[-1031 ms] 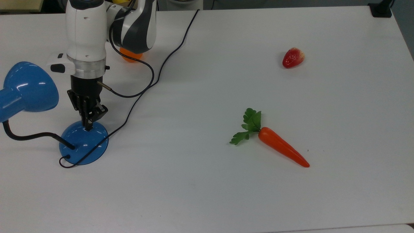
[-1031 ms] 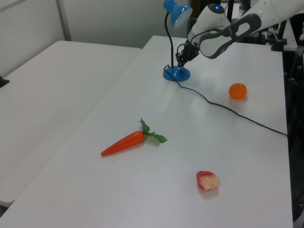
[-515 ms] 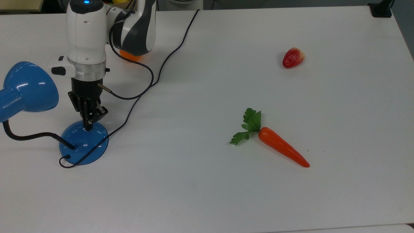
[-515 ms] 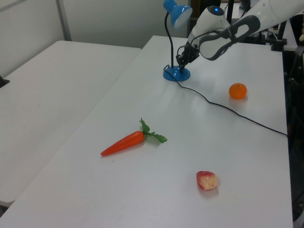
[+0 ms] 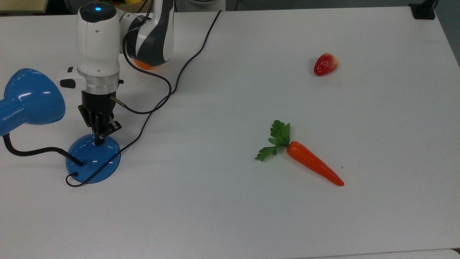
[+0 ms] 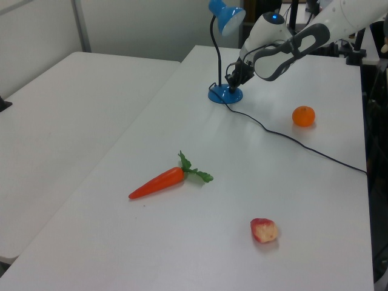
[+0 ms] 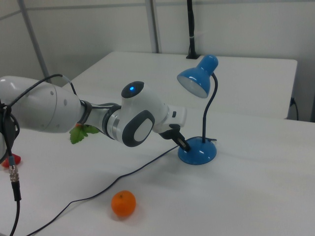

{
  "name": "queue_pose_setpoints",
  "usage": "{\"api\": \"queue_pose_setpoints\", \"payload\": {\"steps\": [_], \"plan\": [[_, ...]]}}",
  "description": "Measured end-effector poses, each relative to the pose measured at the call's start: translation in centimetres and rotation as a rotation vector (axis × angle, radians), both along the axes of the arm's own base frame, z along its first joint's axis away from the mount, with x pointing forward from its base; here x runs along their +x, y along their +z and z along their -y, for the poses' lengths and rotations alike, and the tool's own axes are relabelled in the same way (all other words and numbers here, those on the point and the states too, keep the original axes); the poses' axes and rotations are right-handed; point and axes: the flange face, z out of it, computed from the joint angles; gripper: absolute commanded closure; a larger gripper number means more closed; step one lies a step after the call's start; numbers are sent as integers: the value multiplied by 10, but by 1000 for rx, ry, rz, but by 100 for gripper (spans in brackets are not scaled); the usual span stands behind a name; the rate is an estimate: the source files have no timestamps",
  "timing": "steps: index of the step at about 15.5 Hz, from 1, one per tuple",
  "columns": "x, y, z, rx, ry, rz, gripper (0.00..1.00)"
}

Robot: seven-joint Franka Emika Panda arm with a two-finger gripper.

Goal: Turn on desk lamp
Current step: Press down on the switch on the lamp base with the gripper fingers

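Note:
The glossy blue desk lamp stands at the top view's left, with its bell shade (image 5: 30, 96) up over the table, a thin black neck (image 5: 32, 151) and a round domed base (image 5: 92, 162). My gripper (image 5: 97, 141) points down at a slant, its fingers shut together, and the tips rest on the far part of the base. The black fingertips hide the small switch. In the left view the gripper (image 6: 231, 82) meets the base (image 6: 225, 94) below the shade (image 6: 225, 16). From the right view the gripper (image 7: 185, 145) touches the base (image 7: 198, 152). The shade (image 7: 197, 78) looks unlit.
The lamp's black cord (image 5: 187, 64) runs from the base across the table to its far edge. An orange (image 7: 123, 203) lies behind my arm. A toy carrot (image 5: 312, 165) and a strawberry (image 5: 325, 64) lie toward the top view's right.
My wrist and forearm have shifted slightly toward the top view's bottom right and stand more upright. The fingertips stay on the same spot of the lamp base. The lamp has not moved.

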Motion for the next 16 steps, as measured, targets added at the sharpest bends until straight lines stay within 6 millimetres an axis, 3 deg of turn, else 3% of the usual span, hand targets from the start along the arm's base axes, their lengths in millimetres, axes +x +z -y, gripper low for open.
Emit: {"api": "queue_pose_setpoints", "payload": {"steps": [16], "plan": [[4, 12, 13, -7, -15, 27, 100]]}}
